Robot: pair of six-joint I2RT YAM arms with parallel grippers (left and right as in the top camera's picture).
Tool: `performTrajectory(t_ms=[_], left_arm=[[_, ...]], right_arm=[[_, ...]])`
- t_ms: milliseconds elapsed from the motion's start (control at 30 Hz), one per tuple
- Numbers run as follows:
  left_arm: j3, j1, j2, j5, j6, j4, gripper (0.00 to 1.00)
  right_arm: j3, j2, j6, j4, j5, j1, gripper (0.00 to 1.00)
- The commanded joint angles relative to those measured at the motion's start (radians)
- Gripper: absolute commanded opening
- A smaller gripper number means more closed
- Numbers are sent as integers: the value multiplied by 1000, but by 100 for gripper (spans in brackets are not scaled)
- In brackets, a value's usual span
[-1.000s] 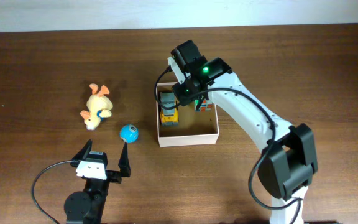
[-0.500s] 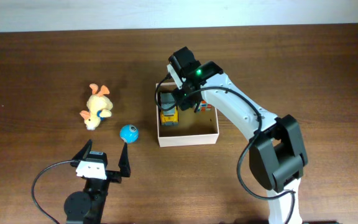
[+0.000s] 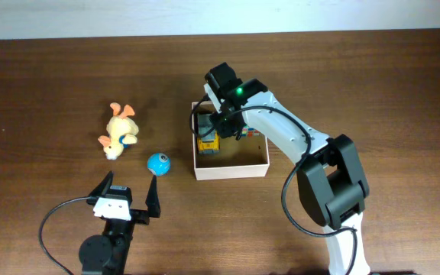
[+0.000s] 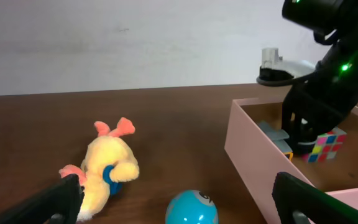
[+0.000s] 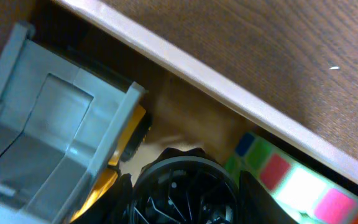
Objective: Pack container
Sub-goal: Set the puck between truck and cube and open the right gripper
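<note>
Container (image 3: pixel 231 173): square, shallow cardboard box, open top, white outer walls, tan inside. It stands on the dark wood-grain table (image 3: pixel 373 92), right of centre.

Contents: a toy truck (image 3: pixel 207 141) with a yellow body and a grey, hard-edged plastic tipper bed, lying along the left wall; a multicoloured puzzle cube (image 3: pixel 251 134) near the far wall.

Outside, to the left: a fuzzy yellow plush duck (image 3: pixel 118 130) and a glossy blue ball (image 3: pixel 158 163), apart from each other.

Right gripper (image 3: pixel 224 124): inside the box's far-left corner, clenched on a black round ribbed disc (image 5: pixel 185 186). Only the right wrist view shows this disc, just beside the truck bed; overhead, the arm hides it.

Left gripper (image 3: pixel 128 189): released, fingers wide, raised at the near edge, facing the ball. Its own view shows the box's wall in profile.
</note>
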Motion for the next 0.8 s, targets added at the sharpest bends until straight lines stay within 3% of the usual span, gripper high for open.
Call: performTrajectory(t_ms=[0, 333, 467, 767], left_arm=[[-5, 5, -10, 8, 16, -1, 99], [-5, 5, -10, 8, 16, -1, 99], [-5, 5, -10, 8, 16, -1, 99], [-5, 5, -10, 8, 16, -2, 99]], right_arm=[[-8, 27, 11, 6, 9, 2, 40], [-8, 34, 11, 32, 9, 2, 40], [-8, 34, 11, 34, 9, 2, 48], [-8, 34, 11, 35, 10, 2, 49]])
